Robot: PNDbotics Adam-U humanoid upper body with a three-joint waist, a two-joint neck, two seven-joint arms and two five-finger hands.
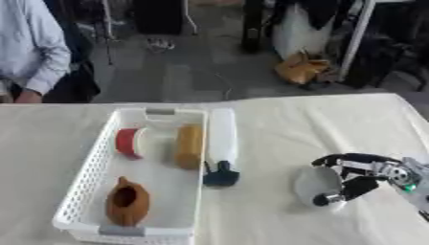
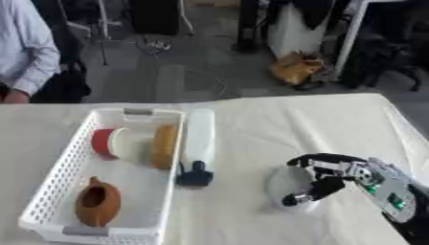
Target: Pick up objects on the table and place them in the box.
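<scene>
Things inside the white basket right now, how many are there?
3. A white cylinder with a red end lies at the far left, an orange-tan roll beside it, and a brown pot at the near end. The basket floor shows fully, so nothing seems hidden.

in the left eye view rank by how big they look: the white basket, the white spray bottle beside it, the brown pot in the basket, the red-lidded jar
1. white basket
2. white spray bottle
3. brown pot
4. red-lidded jar
</scene>
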